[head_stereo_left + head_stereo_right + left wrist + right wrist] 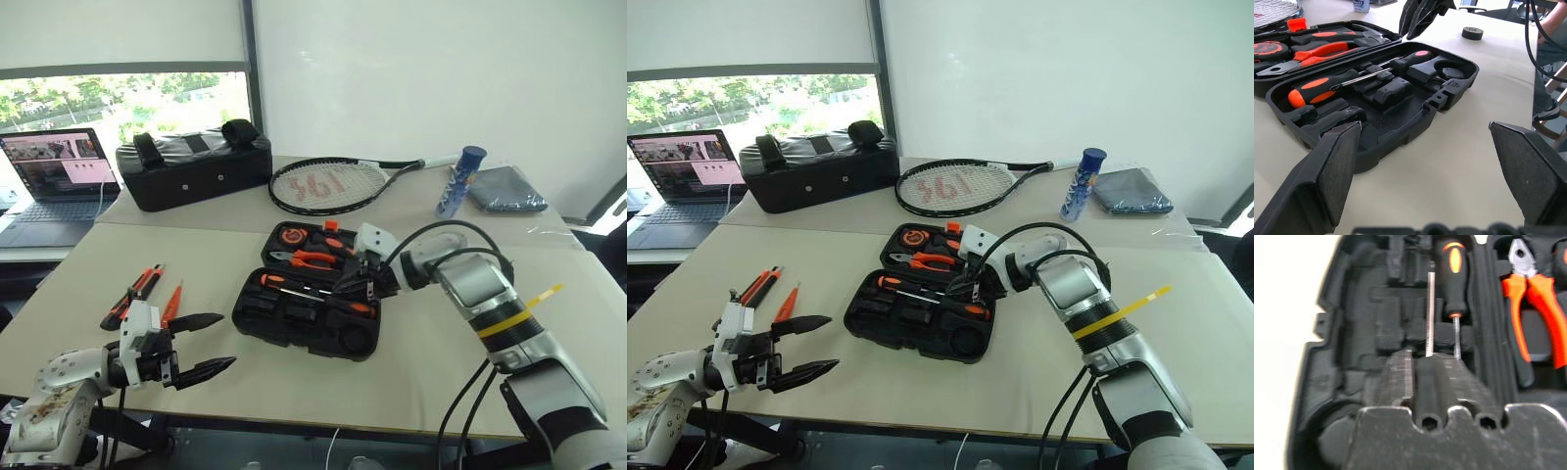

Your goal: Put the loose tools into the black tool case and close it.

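Note:
The black tool case (294, 328) lies open in the middle of the table. Two screwdrivers (1317, 88) rest in its front half, and orange pliers (1317, 53) and a tape measure in its rear half. My right gripper (345, 286) hovers just over the screwdriver slots, shut with nothing between its fingers (1400, 377). On the table to the case's left lie a utility knife (132, 296) and a slim orange tester (172, 302). A black tape roll (1472, 33) sits on the table to the right of the case. My left gripper (220, 343) hangs open and empty near the front edge, left of the case.
A tennis racket (328, 184), a black padded bag (193, 166), a blue bottle (460, 181) and a grey cloth (505, 188) lie on the far table. A laptop (59, 181) stands at the back left. A person's leg and shoe (1547, 107) are beside the table.

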### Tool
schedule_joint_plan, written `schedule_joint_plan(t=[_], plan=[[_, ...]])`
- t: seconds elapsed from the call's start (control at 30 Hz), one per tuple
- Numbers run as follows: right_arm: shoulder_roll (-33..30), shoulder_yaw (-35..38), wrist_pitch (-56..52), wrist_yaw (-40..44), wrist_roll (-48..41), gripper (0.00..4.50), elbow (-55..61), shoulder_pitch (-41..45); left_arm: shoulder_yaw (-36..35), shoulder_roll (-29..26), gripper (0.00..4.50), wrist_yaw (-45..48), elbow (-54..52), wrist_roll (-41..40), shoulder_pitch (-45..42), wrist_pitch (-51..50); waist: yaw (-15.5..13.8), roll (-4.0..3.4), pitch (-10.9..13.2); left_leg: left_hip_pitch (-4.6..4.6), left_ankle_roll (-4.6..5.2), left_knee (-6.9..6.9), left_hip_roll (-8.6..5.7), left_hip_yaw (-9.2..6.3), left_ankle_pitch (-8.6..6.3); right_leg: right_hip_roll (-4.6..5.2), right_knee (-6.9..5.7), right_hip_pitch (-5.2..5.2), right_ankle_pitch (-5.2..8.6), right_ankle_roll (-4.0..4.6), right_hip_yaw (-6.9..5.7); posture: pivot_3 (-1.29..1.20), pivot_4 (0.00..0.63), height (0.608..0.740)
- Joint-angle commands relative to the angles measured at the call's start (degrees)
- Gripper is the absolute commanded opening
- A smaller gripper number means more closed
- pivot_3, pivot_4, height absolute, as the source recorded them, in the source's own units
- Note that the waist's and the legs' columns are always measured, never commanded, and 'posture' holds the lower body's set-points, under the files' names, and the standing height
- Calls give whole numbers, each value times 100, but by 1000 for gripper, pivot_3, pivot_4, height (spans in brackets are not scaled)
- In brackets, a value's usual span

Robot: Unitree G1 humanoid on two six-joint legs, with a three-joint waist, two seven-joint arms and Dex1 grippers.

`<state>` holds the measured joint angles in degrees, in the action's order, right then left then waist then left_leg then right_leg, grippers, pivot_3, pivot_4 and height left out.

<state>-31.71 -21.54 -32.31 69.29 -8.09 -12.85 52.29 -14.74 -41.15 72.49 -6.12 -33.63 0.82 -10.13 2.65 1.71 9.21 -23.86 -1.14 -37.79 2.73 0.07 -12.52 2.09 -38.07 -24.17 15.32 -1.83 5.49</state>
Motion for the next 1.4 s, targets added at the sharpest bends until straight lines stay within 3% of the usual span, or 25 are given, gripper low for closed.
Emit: schedule_joint_plan(t=[0.03,0.43,0.7,0.83,0.97,1.1,1.17,1.33,1.4], plan=[[162,-30,194,-228,204,48,-118,-44,-17,-35,4500,17,-48,20,-44,120,-7,0,0,0,0,0,0,0,0,0,0,1,0,0,-1,0,150,740],[558,-245,656,-560,834,48,-1343,-17,-46,-30,4500,-83,-272,30,87,47,75,0,-1,17,0,0,3,0,1,-5,-5,14,-3,5,0,0,150,740],[795,-374,518,-441,892,48,-1216,-170,-214,-73,4500,-300,-472,-24,324,-30,118,0,-1,37,-2,0,4,-2,2,-6,-5,32,-5,6,0,0,150,740],[807,107,919,-426,576,48,-986,-213,-423,-41,4500,-425,-462,-43,556,56,154,0,-2,36,-2,3,9,-1,2,-10,-5,28,-5,6,2,0,150,740],[641,1176,1481,-281,-268,48,-360,-561,-1017,143,4500,-697,-650,-291,1137,27,145,0,0,12,-2,6,12,-2,2,-12,-4,4,-5,7,2,0,150,740],[223,1773,1715,167,-945,1067,512,-1463,-1576,255,4500,-837,-722,-303,1846,93,106,0,2,1,-2,6,8,-3,0,1,7,6,-4,3,-3,0,150,740],[373,2323,2662,0,-1236,1814,883,-2011,-1933,429,4500,-1154,-590,-398,2036,59,73,3,3,5,-1,6,2,-3,-2,11,10,13,-1,-1,-9,0,150,740],[330,3035,3282,357,-2059,3221,2089,-3939,-2745,1066,4500,-2106,-462,-314,2531,165,51,5,5,23,-1,4,4,1,-1,5,7,32,2,-5,-5,0,150,740],[419,3190,3548,361,-2267,3990,2369,-4496,-2970,1298,4500,-2456,-439,-270,2728,193,54,7,4,23,-1,4,1,9,0,8,8,30,2,-6,3,0,150,740]])
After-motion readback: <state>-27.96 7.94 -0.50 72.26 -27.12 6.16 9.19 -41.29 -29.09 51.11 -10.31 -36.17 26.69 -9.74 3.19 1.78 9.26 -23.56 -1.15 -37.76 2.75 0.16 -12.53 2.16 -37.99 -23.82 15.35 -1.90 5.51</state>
